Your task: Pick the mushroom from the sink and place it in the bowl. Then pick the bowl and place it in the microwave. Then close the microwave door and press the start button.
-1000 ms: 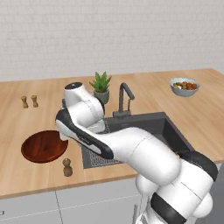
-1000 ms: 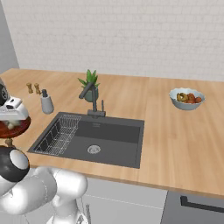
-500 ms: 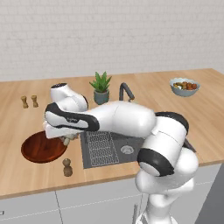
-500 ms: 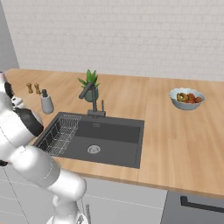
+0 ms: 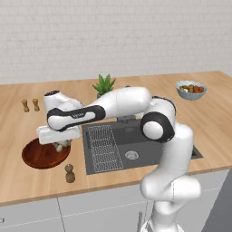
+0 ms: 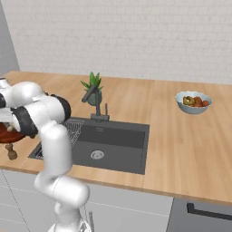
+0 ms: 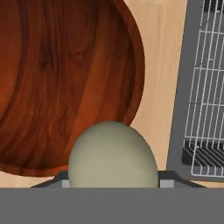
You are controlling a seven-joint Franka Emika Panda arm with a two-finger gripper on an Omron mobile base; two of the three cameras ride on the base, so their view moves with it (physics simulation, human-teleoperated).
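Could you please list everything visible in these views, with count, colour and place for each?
mushroom: one, pale beige, held between the gripper's tips over the near rim of the bowl
bowl: one, dark reddish-brown wood, on the counter left of the sink
sink: one, dark grey, set in the counter, with a round steel drain
wire rack: one, pale grey, in the left part of the sink
faucet: one, dark, behind the sink
potted plant: one, green, behind the faucet
food bowl: one, pale with colourful pieces, on the right of the counter
shakers: two, brown, at the back left of the counter
pepper mill: one, brown, near the front edge by the bowl
counter: one, light wood
gripper: one, white, above the bowl
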